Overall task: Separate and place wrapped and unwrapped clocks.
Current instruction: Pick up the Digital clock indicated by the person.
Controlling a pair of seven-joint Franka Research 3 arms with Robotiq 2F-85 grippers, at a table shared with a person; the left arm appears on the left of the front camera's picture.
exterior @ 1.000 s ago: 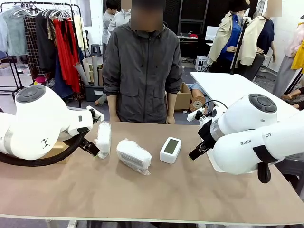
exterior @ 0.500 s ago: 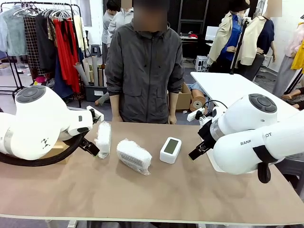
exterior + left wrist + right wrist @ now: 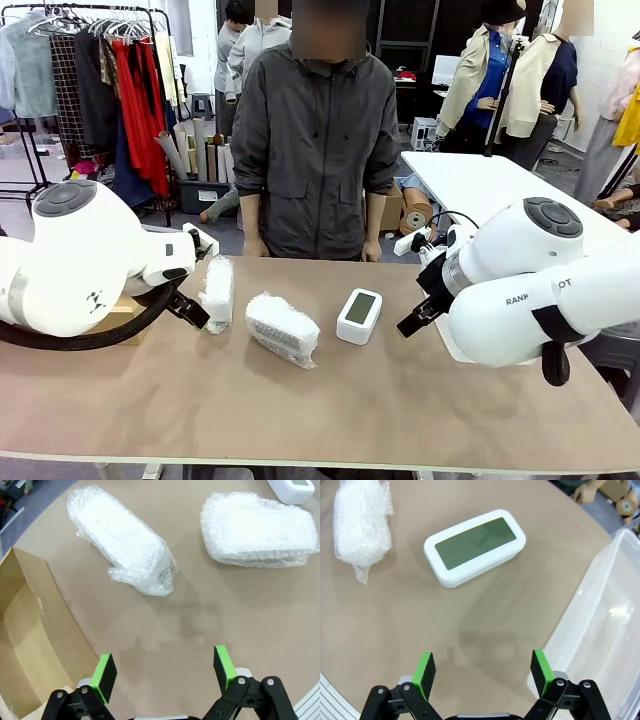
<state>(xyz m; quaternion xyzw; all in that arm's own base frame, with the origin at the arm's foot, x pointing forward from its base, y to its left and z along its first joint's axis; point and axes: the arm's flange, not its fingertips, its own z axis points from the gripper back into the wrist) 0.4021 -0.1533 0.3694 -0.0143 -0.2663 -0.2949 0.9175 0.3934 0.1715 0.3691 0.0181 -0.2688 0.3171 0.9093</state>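
On the near side, the left gripper (image 3: 164, 670) hangs over bare brown table (image 3: 350, 410) with its green pads spread wide and nothing between them. A cardboard box (image 3: 25, 630), open at the top, sits on the table to the gripper's left. The right gripper (image 3: 482, 671) is just as wide apart and just as empty, hovering above the tabletop. Beside it on the right is a clear plastic bin (image 3: 600, 630).

Further in, the three clocks lie in a loose row across the middle of the table, each apart from the others. The left bundle (image 3: 217, 292), in whitish bubble wrap, lies with its long side running near to far, close by the left gripper's fingers. I cannot tell from the front whether it touches them. The middle bundle (image 3: 282, 327), also wrapped, lies at a slant just right of it. The bare clock (image 3: 359, 315), white with a grey-green screen facing up, rests right of that, ahead of the right gripper and left of the bin.

At the far edge a person (image 3: 315, 140) in a dark grey jacket stands facing the table, arms down, hands low behind the edge.
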